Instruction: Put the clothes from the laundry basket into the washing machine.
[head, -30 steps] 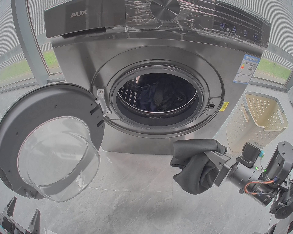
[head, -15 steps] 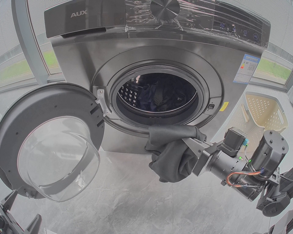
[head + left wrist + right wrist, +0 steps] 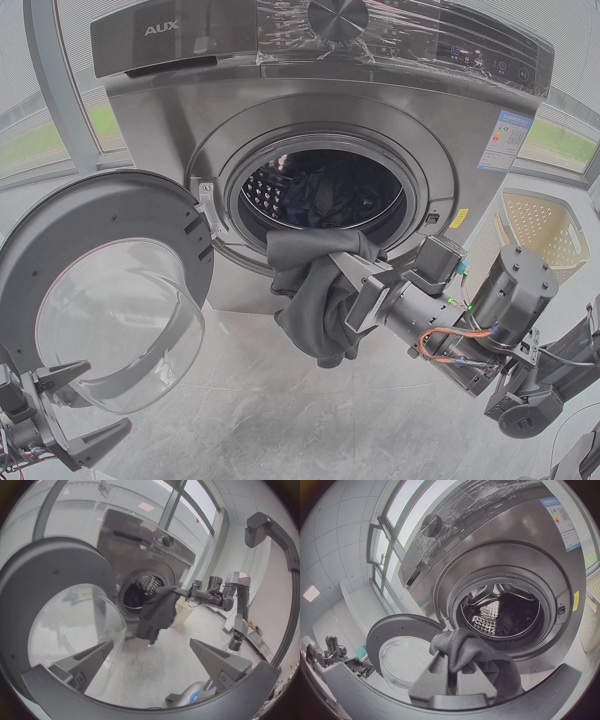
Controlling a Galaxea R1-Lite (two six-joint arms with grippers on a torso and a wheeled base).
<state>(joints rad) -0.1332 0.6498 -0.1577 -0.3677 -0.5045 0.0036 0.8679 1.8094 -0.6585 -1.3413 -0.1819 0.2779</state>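
below the drum mouth, at its 6 o'clock: the dark grey garment hangs from the right gripper. its top fold lies across the opening's lower lip in the head view, and whether they touch cannot be told.
right gripper: its fingers are pinched on a bunched fold near the garment's upper edge, and most of the cloth droops free beneath.
left gripper: spread wide and holding nothing, low at 8 o'clock in the head view, near the door.
washing machine: the door is swung out to 9 o'clock of the mouth, and dark clothes lie in the drum.
laundry basket: cream and perforated, at 3 o'clock of the machine.
handling: the garment looks soft, light, limp and not fragile. it should drape over whatever it meets and may catch on the lip.
hold: the bunched pinch seems secure. a hold nearer the cloth's middle would probably shorten the trailing tail.
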